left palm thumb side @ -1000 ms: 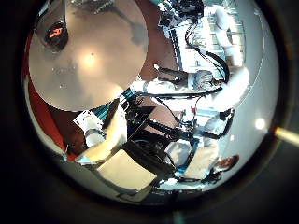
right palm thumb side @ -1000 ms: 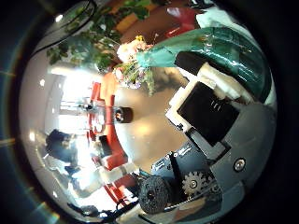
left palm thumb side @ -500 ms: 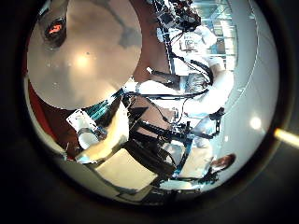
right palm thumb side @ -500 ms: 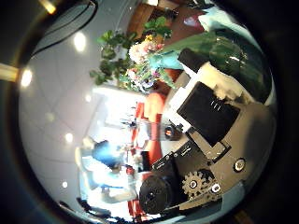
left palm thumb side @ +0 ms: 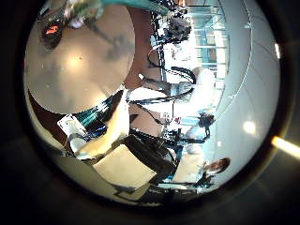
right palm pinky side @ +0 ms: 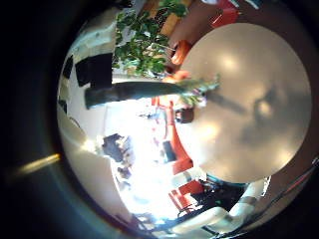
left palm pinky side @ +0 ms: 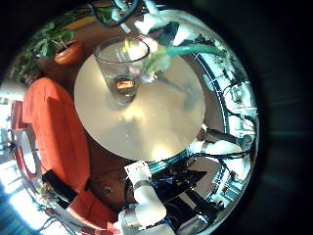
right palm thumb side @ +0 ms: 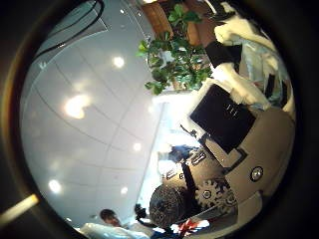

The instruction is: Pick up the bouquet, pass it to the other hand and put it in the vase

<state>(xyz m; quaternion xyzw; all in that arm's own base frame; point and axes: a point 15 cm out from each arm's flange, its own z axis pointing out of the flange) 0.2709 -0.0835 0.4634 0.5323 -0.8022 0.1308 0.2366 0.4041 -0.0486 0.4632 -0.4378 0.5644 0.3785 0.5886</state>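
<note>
A glass vase (left palm pinky side: 122,64) stands upright on the round table (left palm pinky side: 156,122). The bouquet (left palm pinky side: 166,57) hangs over the table with its flower end close beside the vase's rim and its long stem reaching away from it. In the right little finger side view the stem's end is free in the air, with no fingers round it and the table (right palm pinky side: 244,70) beyond. My left hand (left palm pinky side: 142,201) stays off the table's edge, away from the vase (left palm thumb side: 52,33), with relaxed fingers (left palm thumb side: 98,145) holding nothing.
A padded sofa (left palm pinky side: 49,127) curves round the table's side, and a potted plant (left palm pinky side: 59,44) stands behind the vase. More leafy plants (right palm thumb side: 179,55) show near the right hand (right palm thumb side: 229,129). Equipment racks stand beyond the table's far edge.
The right palm has turned, so its thumb side view now faces the ceiling and no longer shows the bouquet. In the left thumb side view the bouquet has come in beside the vase.
</note>
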